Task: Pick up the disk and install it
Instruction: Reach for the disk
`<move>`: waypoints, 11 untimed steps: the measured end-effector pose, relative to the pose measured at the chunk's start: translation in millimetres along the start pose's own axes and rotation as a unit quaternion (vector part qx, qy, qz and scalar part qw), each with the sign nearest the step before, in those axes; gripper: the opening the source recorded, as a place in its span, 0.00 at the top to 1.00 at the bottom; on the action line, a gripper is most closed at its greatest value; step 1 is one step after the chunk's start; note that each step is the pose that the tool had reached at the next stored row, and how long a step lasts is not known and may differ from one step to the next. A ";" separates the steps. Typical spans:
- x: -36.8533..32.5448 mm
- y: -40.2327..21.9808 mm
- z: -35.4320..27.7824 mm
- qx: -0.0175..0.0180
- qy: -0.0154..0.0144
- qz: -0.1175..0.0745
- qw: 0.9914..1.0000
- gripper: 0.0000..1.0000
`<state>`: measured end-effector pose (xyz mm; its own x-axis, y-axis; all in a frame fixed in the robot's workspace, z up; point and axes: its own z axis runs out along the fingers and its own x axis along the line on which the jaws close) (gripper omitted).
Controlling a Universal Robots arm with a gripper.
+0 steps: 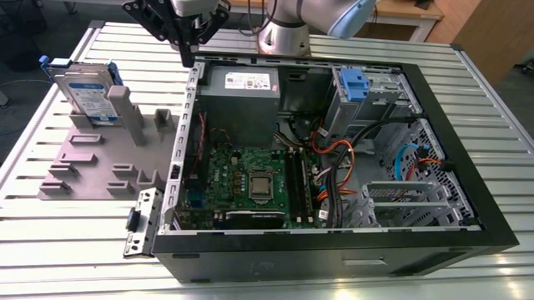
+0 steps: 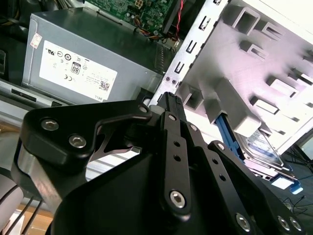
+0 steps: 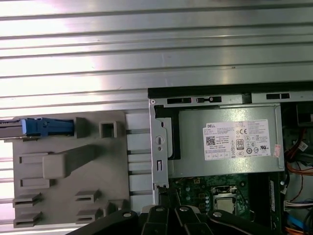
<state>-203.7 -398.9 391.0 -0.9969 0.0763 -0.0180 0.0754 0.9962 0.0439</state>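
Gripper [image 1: 185, 60], fingers pinched together and empty, hovers over the case rim [image 1: 192, 94]; unopened, it could topple the disk [image 1: 87, 94] near the bench [image 1: 75, 250] edge.

The arm [image 1: 288, 28] points its empty hand [image 1: 187, 57] downward, fingers pressed tip to tip.
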 end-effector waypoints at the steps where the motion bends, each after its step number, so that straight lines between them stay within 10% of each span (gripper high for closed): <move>1: 0.6 -0.1 0.0 0.000 0.000 0.000 1.000 0.89; 11: 4.1 -0.3 -0.1 0.000 0.000 0.000 1.000 0.89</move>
<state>-207.8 -398.9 390.9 -0.9969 0.0762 -0.0181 0.0754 0.9962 0.0439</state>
